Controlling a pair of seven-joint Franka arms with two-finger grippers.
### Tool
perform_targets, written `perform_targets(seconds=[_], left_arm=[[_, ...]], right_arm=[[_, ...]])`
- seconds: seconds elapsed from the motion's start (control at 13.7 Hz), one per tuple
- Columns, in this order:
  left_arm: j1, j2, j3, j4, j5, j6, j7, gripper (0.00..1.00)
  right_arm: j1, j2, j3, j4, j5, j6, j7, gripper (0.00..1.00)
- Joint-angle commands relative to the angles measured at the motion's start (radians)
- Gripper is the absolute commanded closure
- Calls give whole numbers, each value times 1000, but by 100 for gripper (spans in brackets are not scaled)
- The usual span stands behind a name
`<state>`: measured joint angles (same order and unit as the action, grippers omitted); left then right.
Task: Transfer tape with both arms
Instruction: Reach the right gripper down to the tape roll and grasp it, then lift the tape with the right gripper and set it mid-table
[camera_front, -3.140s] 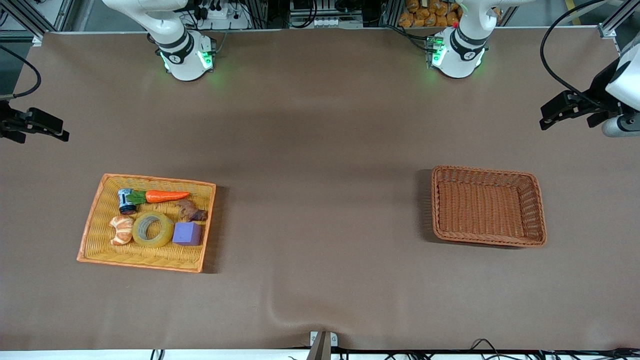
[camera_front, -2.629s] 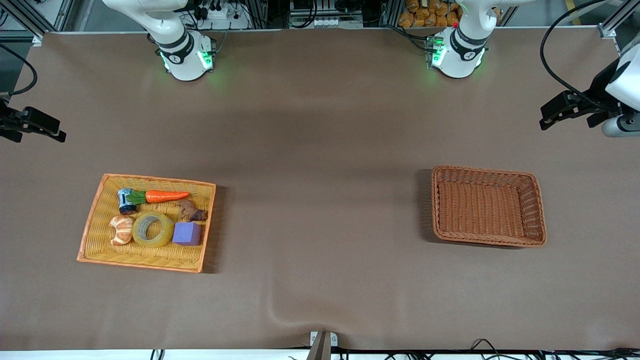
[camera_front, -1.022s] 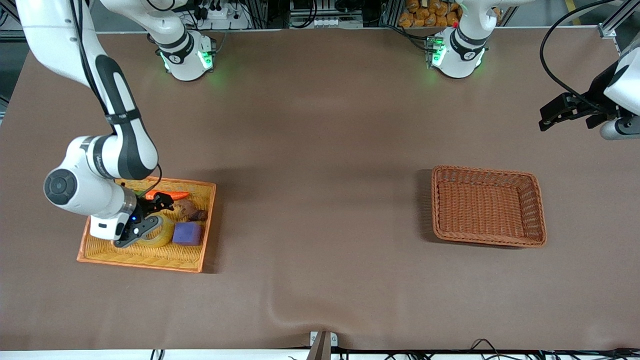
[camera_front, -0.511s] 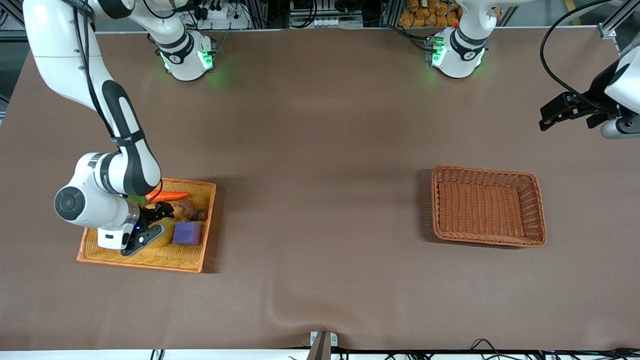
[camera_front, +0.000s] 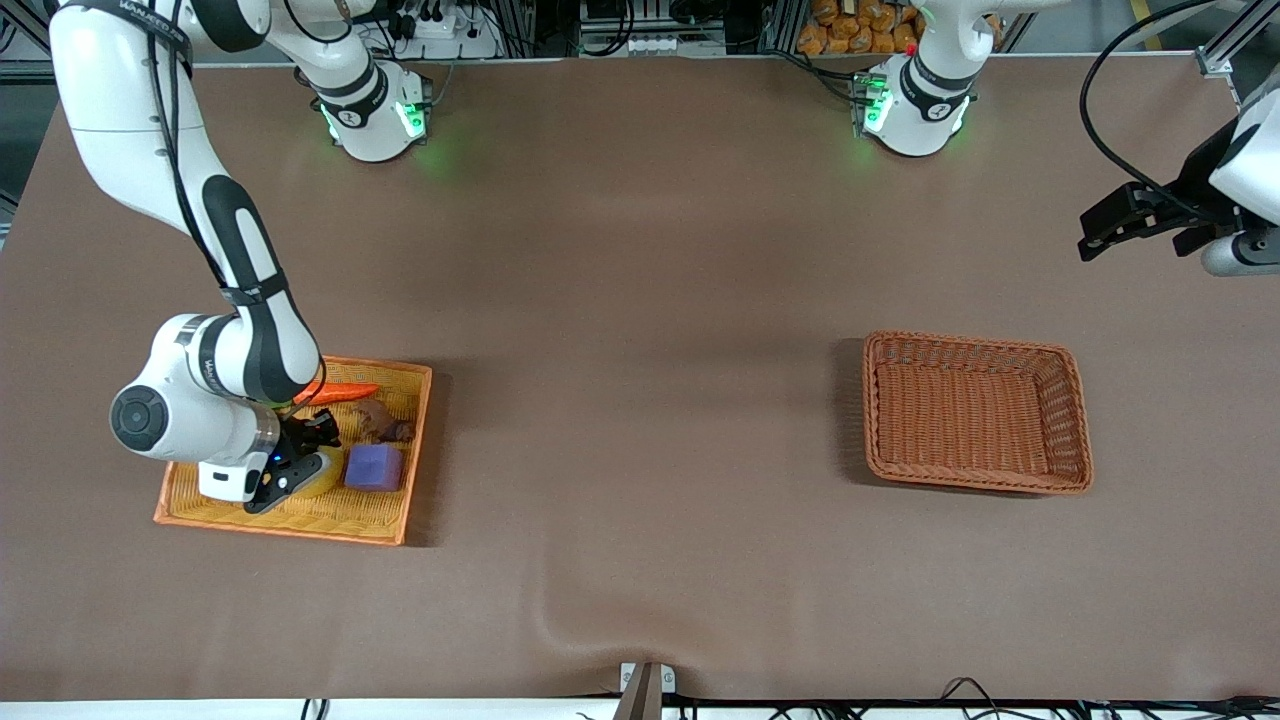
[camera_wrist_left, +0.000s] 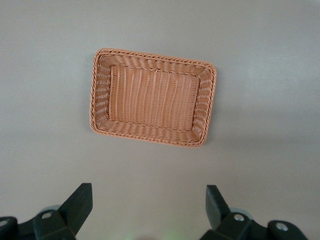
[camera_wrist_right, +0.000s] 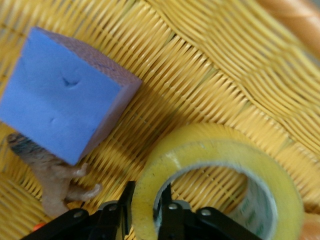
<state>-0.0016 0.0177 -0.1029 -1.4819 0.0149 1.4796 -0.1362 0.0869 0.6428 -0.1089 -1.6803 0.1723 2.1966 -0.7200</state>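
The yellowish tape roll (camera_wrist_right: 220, 165) lies in the yellow tray (camera_front: 385, 520), mostly hidden under my right arm in the front view, where a bit of it (camera_front: 322, 478) shows. My right gripper (camera_wrist_right: 145, 202) is down in the tray and shut on the tape's wall, one finger outside the ring and one inside. My left gripper (camera_wrist_left: 149, 200) is open and empty, held high near the left arm's end of the table; in the front view it (camera_front: 1100, 235) is above the table, off from the brown basket (camera_front: 975, 412).
In the tray, a purple cube (camera_front: 375, 466) lies beside the tape toward the left arm's end, and a brown figure (camera_front: 385, 424) and a carrot (camera_front: 335, 392) lie farther from the front camera. The brown wicker basket also shows in the left wrist view (camera_wrist_left: 152, 97).
My right arm came in from the table's end, descended into the tray and closed its fingers on the tape's wall. The left arm has barely moved.
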Motion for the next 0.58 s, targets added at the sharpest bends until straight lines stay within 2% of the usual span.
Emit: perform_targets(seconds=[0.0,0.15,0.29,0.51], left_arm=[[-5,4,-11,-6,-15,-28,32,0],[-12,24,-35,-20,-16,-62,20,0],[-9,21,-47,-14,-4,-97,-43,0],[-3,-16,-49,5,-6,-105,-79,0]], right_arm=[[-7,-84,8,40,12,-113,-6,100],[8,-115,15,141,13,-307,75,100],[87,-114,29,270,13,-423,259,100],[285,-94,31,307,19,-417,619,100]])
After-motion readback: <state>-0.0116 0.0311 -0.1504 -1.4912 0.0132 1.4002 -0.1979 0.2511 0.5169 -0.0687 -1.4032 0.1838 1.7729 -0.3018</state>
